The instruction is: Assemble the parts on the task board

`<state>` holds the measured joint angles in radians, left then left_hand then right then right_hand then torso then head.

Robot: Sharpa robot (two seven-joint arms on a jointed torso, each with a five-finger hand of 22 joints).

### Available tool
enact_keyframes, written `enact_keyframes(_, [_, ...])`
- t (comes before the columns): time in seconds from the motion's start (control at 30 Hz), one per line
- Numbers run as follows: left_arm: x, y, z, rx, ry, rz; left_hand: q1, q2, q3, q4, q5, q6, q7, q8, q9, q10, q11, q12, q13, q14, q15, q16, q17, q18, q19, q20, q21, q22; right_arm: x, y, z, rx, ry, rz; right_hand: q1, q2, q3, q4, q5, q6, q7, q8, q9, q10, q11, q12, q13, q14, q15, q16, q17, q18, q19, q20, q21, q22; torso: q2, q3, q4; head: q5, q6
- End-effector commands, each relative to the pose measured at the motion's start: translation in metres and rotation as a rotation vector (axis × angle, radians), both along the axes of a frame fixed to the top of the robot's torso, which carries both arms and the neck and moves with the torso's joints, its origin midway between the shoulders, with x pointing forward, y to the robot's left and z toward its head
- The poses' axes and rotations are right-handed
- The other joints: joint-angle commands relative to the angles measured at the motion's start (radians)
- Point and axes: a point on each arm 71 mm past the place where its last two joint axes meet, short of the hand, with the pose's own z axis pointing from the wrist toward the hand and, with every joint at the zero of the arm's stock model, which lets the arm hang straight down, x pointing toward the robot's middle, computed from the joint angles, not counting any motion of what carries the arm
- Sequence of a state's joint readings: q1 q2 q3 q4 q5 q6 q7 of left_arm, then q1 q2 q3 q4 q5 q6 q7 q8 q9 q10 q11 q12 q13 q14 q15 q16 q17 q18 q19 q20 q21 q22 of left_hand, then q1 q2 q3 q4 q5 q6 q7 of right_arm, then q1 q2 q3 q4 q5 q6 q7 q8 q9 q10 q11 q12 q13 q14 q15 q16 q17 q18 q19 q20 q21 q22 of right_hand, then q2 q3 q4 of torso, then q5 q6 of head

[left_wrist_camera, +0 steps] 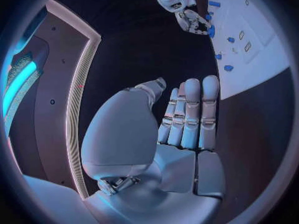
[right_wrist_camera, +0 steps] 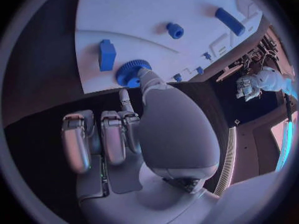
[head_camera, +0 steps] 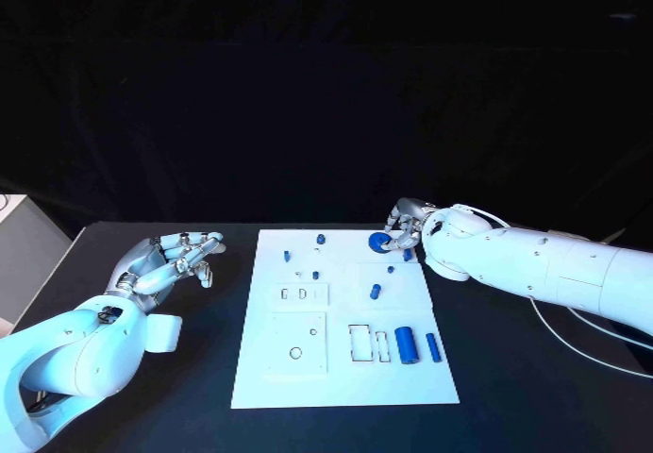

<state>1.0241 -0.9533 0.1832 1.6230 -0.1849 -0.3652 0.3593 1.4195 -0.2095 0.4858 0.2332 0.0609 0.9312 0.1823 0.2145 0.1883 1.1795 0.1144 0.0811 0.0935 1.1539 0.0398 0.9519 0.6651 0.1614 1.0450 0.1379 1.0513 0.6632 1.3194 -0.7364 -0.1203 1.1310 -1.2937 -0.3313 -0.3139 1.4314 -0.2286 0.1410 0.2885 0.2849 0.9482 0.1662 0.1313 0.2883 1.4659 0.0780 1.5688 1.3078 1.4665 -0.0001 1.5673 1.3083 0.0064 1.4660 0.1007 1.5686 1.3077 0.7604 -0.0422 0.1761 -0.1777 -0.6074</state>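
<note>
The white task board (head_camera: 341, 377) lies in the middle of the black table. My right hand (head_camera: 409, 226) is at its far right corner and pinches a round blue gear (head_camera: 379, 243) between thumb and a finger; the thumb tip presses the gear (right_wrist_camera: 129, 72) at the board's edge, the other fingers (right_wrist_camera: 112, 134) curl in. A blue block (right_wrist_camera: 107, 55) stands close beside it. Two blue cylinders (head_camera: 404, 338) (head_camera: 433, 346) lie near the board's front right. My left hand (head_camera: 177, 260) hovers left of the board, its fingers (left_wrist_camera: 187, 114) bent and holding nothing.
Small blue pieces (head_camera: 375, 293) (head_camera: 321, 239) (head_camera: 287, 255) are scattered on the board's far half, with rectangular slots (head_camera: 360, 342) and a round hole (head_camera: 295, 353) nearer me. A pale box (head_camera: 21, 236) stands at the table's left edge. A cable (head_camera: 572, 340) trails under my right arm.
</note>
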Motion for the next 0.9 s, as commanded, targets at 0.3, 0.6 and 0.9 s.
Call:
enact_keyframes(0.3, [-0.0005,-0.0027,0.0008,-0.004,-0.006,-0.02,-0.006,-0.002,0.003,-0.003,-0.003,-0.004,-0.001,0.004,0.001,0.001,0.0,0.005,0.001,-0.007,0.0,0.007,-0.002,0.01,-0.009,-0.001,0.006,0.002,0.0002,0.0032,-0.0062,0.014,0.061,0.014,0.004,0.022,0.011,-0.001,0.037,-0.001,-0.001,0.012,0.002,0.105,0.005,0.002,0.263,0.104,0.009,0.003,0.263,-0.006,0.105,0.01,0.002,0.263,0.0,0.0002,-0.0001,0.004,-0.002])
enact_keyframes(0.6, [-0.0006,-0.0024,0.0008,-0.003,-0.005,-0.02,-0.006,-0.001,0.004,-0.004,-0.003,-0.004,-0.001,0.005,0.002,-0.002,0.0,0.004,0.001,-0.007,0.001,0.008,-0.002,0.01,-0.01,-0.001,0.008,0.003,0.0001,0.0064,-0.0086,0.025,0.066,0.02,0.005,0.027,0.016,-0.001,0.04,0.003,-0.002,0.015,0.003,0.105,0.004,0.002,0.263,0.104,0.009,0.003,0.263,-0.006,0.105,0.01,0.002,0.263,0.0,-0.0005,0.0008,0.002,-0.007])
enact_keyframes(0.9, [-0.0004,-0.0028,0.0005,-0.002,-0.004,-0.021,-0.005,0.0,0.004,-0.005,-0.003,-0.004,-0.001,0.005,0.002,-0.003,0.0,0.004,0.001,-0.007,0.001,0.008,-0.002,0.01,-0.011,-0.001,0.008,0.003,0.0002,0.0074,-0.0082,0.029,0.057,0.021,-0.017,0.016,0.004,0.002,0.035,-0.005,0.0,0.012,0.001,0.105,0.006,0.002,0.263,0.104,0.01,0.003,0.263,-0.006,0.105,0.011,0.002,0.263,0.0,-0.0004,-0.0002,0.004,-0.009])
